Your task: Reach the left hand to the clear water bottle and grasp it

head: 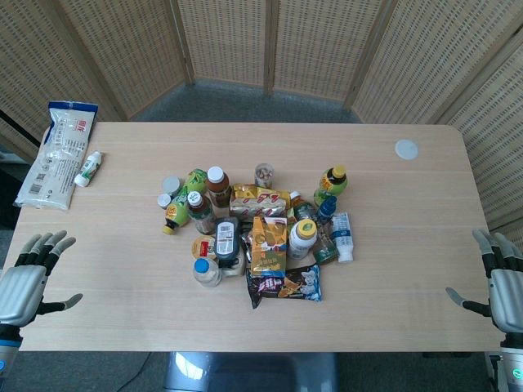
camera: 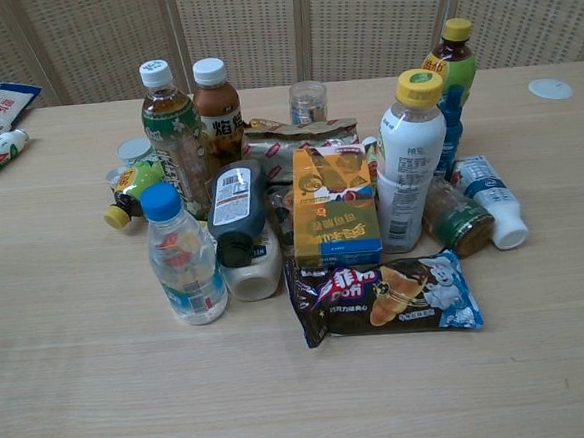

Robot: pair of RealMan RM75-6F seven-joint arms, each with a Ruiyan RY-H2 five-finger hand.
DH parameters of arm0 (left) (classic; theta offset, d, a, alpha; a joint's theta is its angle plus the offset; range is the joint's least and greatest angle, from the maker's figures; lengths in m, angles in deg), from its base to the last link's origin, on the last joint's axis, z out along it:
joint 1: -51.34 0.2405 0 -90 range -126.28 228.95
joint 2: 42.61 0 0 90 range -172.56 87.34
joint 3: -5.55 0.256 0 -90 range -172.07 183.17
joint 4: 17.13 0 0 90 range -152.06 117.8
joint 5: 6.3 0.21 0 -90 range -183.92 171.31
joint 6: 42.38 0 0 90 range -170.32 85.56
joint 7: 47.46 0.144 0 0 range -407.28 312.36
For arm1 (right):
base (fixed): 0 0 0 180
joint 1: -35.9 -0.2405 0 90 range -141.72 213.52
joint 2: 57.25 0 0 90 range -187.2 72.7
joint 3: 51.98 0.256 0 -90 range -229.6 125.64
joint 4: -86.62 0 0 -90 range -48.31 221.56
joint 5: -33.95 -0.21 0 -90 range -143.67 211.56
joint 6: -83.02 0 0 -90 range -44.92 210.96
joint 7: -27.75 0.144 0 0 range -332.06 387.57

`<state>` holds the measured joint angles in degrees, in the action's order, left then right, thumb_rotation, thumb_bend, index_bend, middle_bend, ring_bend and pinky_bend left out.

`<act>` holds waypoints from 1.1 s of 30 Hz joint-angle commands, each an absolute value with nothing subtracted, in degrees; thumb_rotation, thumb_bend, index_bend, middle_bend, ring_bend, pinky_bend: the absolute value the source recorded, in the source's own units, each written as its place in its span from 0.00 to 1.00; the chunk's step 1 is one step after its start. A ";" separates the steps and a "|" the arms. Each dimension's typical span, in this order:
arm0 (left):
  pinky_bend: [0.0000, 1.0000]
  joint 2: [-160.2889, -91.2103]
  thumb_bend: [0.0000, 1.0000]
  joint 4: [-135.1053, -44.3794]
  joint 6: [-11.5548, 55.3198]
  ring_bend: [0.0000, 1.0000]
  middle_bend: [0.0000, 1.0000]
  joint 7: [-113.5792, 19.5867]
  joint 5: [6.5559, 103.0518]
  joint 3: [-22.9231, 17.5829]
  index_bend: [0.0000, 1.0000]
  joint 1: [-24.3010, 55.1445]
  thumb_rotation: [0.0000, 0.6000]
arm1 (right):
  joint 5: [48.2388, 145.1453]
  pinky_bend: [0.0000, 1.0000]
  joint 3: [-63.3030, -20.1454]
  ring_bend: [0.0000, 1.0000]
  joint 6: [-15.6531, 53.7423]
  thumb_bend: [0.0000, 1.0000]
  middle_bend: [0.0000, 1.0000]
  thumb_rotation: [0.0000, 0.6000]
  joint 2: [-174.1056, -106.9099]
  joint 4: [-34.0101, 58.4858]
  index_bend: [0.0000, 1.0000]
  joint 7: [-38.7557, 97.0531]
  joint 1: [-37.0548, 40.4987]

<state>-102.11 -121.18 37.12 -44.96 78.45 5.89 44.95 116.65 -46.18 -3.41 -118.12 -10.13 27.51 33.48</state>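
Observation:
The clear water bottle [camera: 183, 257] with a blue cap stands upright at the near left of the pile; from the head view the clear water bottle [head: 206, 272] shows mostly its cap. My left hand [head: 29, 278] hovers at the table's left front edge, fingers spread, far to the left of the bottle and holding nothing. My right hand [head: 500, 278] is at the right front edge, also spread and empty. Neither hand shows in the chest view.
Around the bottle crowd a dark squeeze bottle [camera: 236, 211], a green tea bottle [camera: 173, 137], a brown drink bottle [camera: 219, 114], an orange snack box [camera: 335, 206] and a dark snack packet [camera: 383, 295]. A white bag [head: 57, 155] and a small tube [head: 88, 169] lie far left.

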 commanded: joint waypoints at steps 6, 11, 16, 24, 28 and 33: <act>0.00 -104.24 0.00 -118.49 36.13 0.00 0.00 -48.50 78.83 5.14 0.15 43.77 1.00 | 116.51 0.00 -46.02 0.00 -3.30 0.00 0.00 0.93 -118.22 -10.08 0.00 27.35 33.32; 0.00 -110.56 0.00 -111.82 37.51 0.00 0.00 -57.64 83.06 4.24 0.09 42.27 1.00 | 116.55 0.00 -46.14 0.00 -3.18 0.00 0.00 0.93 -118.42 -10.20 0.00 26.94 33.26; 0.00 -115.43 0.00 -107.36 34.50 0.00 0.00 -63.52 83.84 4.05 0.00 39.59 1.00 | 116.66 0.00 -46.16 0.00 -3.49 0.00 0.00 0.93 -118.42 -10.24 0.00 26.78 33.39; 0.00 -118.81 0.00 -105.29 29.19 0.00 0.00 -68.05 84.50 3.60 0.00 34.88 1.00 | 116.57 0.00 -46.16 0.00 -3.55 0.00 0.00 0.94 -118.42 -10.26 0.00 26.75 33.46; 0.00 -119.67 0.00 -104.31 27.00 0.00 0.00 -70.10 85.60 3.86 0.00 32.58 1.00 | 116.49 0.00 -46.12 0.00 -3.56 0.00 0.00 0.93 -118.40 -10.34 0.00 26.73 33.48; 0.00 -121.76 0.00 -103.47 25.91 0.00 0.00 -72.56 87.33 4.30 0.00 30.28 1.00 | 116.61 0.00 -46.23 0.00 -3.49 0.00 0.00 0.93 -118.54 -10.42 0.00 26.35 33.44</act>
